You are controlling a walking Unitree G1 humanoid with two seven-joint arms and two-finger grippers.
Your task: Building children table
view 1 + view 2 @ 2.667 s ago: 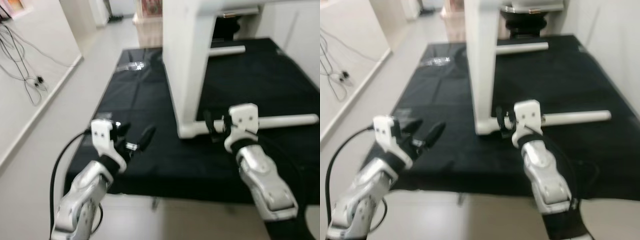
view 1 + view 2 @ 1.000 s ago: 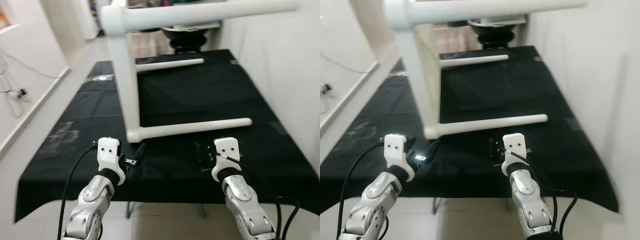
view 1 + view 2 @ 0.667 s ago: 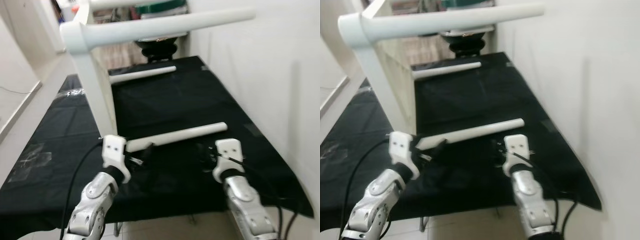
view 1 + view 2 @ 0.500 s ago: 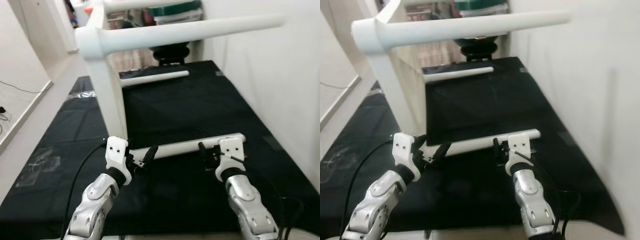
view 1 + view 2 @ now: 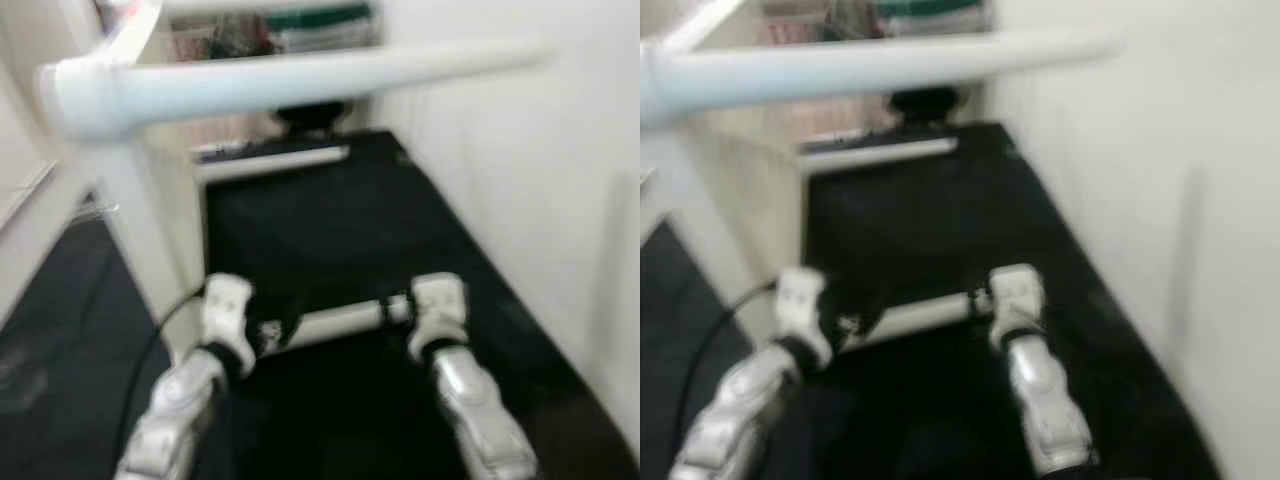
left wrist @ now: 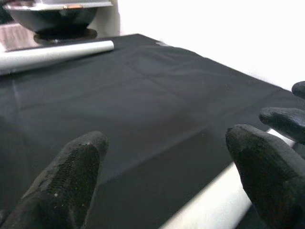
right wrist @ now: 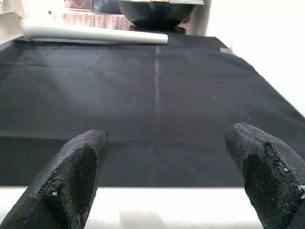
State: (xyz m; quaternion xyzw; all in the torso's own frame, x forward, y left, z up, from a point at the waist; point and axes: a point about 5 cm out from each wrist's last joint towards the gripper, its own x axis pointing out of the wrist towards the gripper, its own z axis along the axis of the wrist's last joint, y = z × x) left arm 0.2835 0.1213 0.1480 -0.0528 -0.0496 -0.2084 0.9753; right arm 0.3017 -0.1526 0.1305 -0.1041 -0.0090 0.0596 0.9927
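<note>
Blurred head views, camera in motion. White children's table frame [image 5: 130, 190] standing on the black cloth [image 5: 300, 215] of the desk, one upright post at left, a long top rail [image 5: 300, 72] running across overhead. Lower white leg [image 5: 340, 318] lying across the cloth, right between both arms. Left claw [image 5: 268, 330] at the leg's near-post end, right claw [image 5: 400, 308] at its far end. Left claw open in its wrist view: black fingers [image 6: 66, 181] spread wide, the white leg [image 6: 209, 205] running between them, no contact to be made out. Right claw open too, fingers [image 7: 76, 176] spread apart with the white leg [image 7: 143, 207] lying crosswise just in front. Farther back on the cloth, a second white leg [image 7: 95, 33] attached to the frame, lying flat, and behind it a dark bowl-shaped object [image 7: 155, 12] near the wall.
</note>
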